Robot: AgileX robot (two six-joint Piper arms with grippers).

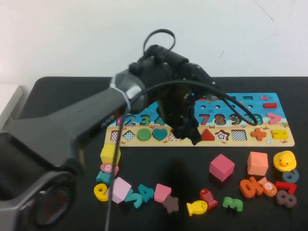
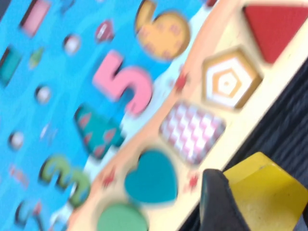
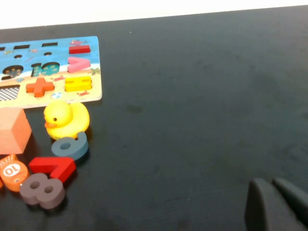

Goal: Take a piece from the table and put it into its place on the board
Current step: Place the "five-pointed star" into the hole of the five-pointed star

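My left gripper (image 1: 190, 133) hangs over the lower row of the board (image 1: 269, 122), near the cut-outs left of the red triangle. In the left wrist view it is shut on the flat yellow pentagon piece (image 2: 267, 192), with one dark finger (image 2: 219, 204) against it. The piece is just off the board's near edge, short of the empty pentagon cut-out (image 2: 230, 79). The piece is hidden in the high view. My right gripper (image 3: 275, 204) is shut and empty, low over the bare black table (image 3: 192, 96), to the right of the board (image 3: 48, 53).
Loose pieces lie in front of the board: a yellow cube (image 1: 109, 154), a pink cube (image 1: 222, 167), an orange cube (image 1: 257, 163), a yellow duck (image 1: 284, 160), a yellow fish (image 1: 197, 207), a red fish (image 1: 209, 197) and several numerals.
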